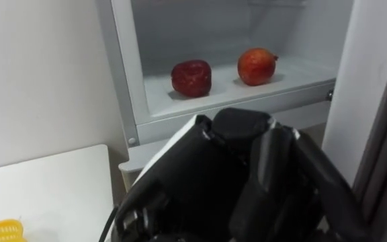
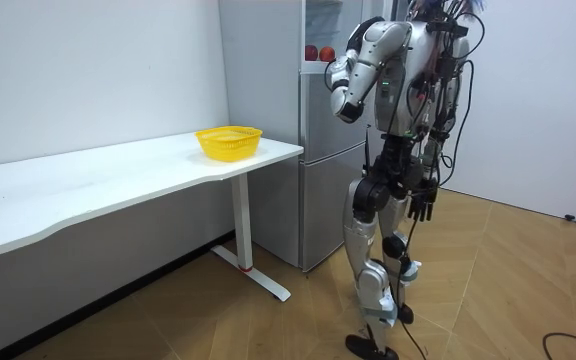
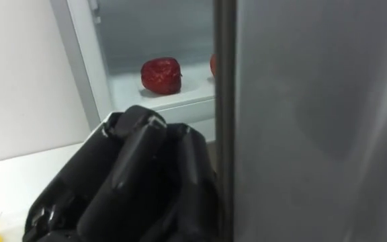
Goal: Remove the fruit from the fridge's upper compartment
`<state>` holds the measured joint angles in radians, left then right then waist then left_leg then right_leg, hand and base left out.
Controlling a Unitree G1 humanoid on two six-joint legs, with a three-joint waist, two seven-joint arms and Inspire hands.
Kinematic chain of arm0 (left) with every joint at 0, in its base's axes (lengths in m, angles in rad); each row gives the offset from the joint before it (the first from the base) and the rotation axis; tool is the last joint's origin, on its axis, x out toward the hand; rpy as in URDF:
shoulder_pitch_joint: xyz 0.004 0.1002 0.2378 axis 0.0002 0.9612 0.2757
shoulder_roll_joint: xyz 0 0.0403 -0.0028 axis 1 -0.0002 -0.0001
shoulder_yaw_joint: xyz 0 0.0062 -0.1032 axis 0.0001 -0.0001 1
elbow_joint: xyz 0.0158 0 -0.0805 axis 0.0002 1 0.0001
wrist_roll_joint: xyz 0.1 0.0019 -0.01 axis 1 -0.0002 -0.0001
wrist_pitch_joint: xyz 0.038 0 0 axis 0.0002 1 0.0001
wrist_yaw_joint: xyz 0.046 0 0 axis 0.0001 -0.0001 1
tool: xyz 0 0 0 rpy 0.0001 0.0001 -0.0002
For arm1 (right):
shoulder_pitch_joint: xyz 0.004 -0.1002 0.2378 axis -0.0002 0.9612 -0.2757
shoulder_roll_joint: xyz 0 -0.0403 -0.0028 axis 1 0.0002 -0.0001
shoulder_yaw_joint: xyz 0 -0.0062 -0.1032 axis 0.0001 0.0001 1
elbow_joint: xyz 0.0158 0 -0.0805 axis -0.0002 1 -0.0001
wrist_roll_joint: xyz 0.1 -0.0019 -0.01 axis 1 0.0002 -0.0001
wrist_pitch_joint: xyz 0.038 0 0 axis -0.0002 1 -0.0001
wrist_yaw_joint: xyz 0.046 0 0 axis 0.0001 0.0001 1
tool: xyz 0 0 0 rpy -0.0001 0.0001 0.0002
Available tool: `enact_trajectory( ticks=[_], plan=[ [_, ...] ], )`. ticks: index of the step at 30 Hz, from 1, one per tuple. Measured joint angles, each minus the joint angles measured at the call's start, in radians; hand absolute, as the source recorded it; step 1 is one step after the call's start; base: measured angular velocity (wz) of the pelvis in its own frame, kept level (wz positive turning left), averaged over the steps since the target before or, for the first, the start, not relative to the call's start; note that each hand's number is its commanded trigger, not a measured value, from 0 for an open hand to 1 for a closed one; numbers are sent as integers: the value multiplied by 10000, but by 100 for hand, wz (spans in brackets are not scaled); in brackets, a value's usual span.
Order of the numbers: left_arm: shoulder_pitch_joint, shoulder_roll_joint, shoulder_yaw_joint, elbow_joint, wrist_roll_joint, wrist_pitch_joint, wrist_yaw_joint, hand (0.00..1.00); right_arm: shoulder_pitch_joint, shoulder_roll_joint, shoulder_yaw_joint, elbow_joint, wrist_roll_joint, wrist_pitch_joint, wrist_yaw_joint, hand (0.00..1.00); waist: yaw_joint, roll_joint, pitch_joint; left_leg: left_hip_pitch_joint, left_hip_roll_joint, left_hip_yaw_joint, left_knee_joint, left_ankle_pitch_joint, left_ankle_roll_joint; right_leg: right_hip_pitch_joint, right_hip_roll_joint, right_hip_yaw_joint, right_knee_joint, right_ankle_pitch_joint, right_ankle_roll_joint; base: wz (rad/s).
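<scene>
**At the upper fridge: left hand raised, nothing in it**

Close under the head camera, left hand (image 1: 247, 181) is up at chest height. Its back faces the eyes and the forearm comes in from the lower left. Fingers (image 1: 314, 175) lie side by side, closed, sloping down to the right, not wrapped on anything. The palm side is hidden. The hand is short of the compartment and touches neither the fridge (image 1: 123, 81) nor the fruit.

Room view: left elbow bent, hand at about shelf level, in front of the opening. Right hand (image 2: 421, 207) hangs at hip height, fingers slack and pointing down, idle.

The upper compartment is open. Dark red fruit (image 1: 191, 78) sits on the white shelf (image 1: 180, 102), left of centre. Orange-red fruit (image 1: 256, 66) is to its right and a bit deeper, apart from it. Both rest on the shelf, untouched. Fridge door (image 3: 314, 121) stands open on the robot's right. In the right eye view its grey edge covers most of the orange-red fruit.

Left of the fridge, a white bench (image 2: 118, 175) runs along a white wall (image 1: 39, 74). A yellow basket (image 2: 229, 141) sits at the bench end nearest the fridge. The robot stands upright on a wood floor (image 2: 508, 290), facing the fridge, just in front of it.
</scene>
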<state>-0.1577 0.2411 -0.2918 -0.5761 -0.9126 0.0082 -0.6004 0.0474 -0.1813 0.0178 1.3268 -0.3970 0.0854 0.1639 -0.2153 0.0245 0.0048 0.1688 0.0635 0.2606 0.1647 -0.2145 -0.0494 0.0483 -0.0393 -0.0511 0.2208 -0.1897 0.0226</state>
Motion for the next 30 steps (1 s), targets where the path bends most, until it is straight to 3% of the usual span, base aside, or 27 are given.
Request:
enact_trajectory(
  ticks=[8,18,30],
  plan=[
    [0,13,5,0,60,1,-11,100,0,8,-2,-1,6,-3,3,0,16,-20,13,52,77,61,-10,-1,-1,2,101,126,-5,32,-54,-3],
    [-329,-212,-102,11,45,59,-7,100,21,-27,86,20,403,-113,-30,0,-110,-70,29,150,137,605,-7,-1,-2,-164,193,452,4,51,-79,-9],
    [-929,-335,-727,235,23,75,-410,100,26,-37,99,-114,1155,-293,-179,0,-565,17,-36,5,255,974,-6,-3,-5,-458,401,954,8,244,-171,-15]
  ],
)
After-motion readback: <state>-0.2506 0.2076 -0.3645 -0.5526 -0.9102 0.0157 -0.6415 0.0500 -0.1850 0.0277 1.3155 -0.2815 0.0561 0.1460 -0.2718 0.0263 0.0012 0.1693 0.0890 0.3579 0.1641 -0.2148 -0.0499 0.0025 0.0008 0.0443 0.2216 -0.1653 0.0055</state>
